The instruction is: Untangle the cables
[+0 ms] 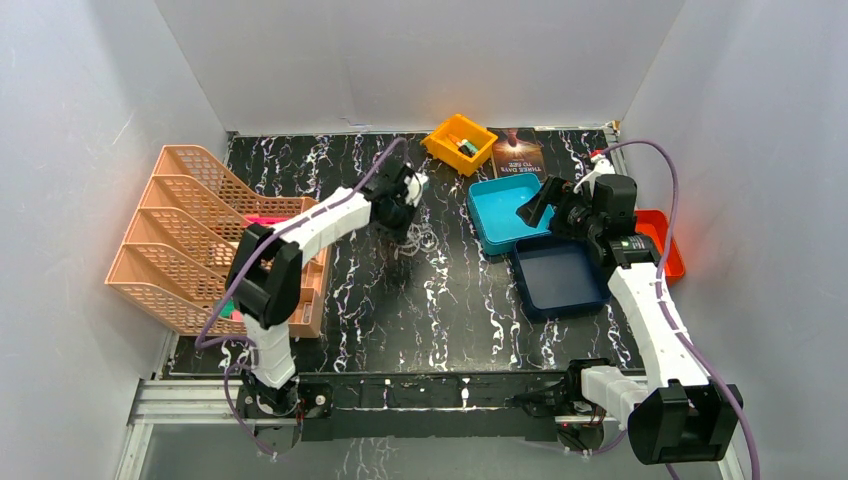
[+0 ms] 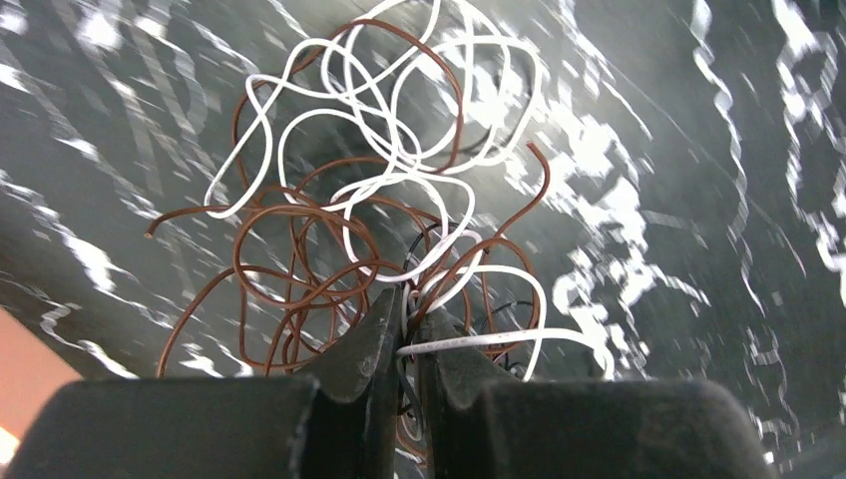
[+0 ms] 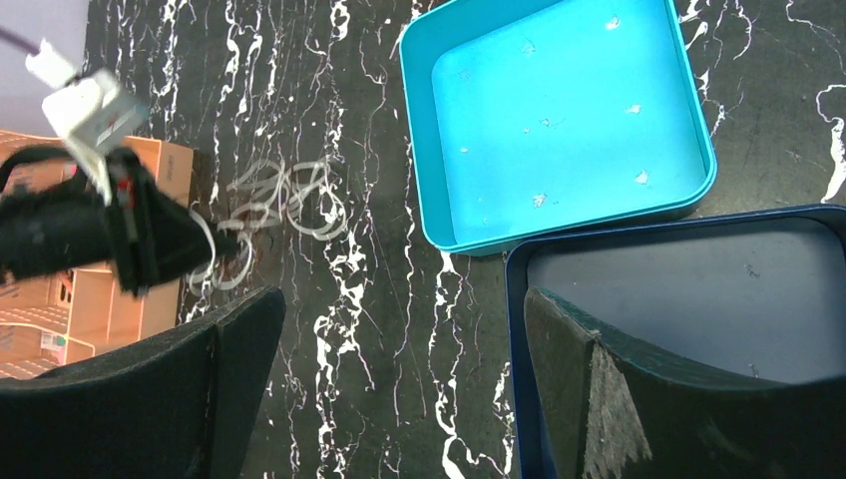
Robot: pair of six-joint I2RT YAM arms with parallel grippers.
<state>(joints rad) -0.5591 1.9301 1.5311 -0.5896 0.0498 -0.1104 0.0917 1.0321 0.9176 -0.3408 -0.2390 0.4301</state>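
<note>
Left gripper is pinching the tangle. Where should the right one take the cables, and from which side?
Probably the outer white loops of the cables: they fan out beyond the brown coils, away from the left gripper pinching the near end. Bring the open right gripper in from its own side.

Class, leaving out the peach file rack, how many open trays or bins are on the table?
4: a yellow bin at the back, a turquoise tray right of centre, a navy tray nearer than it, a red tray at the right edge, half behind the right arm.
</note>
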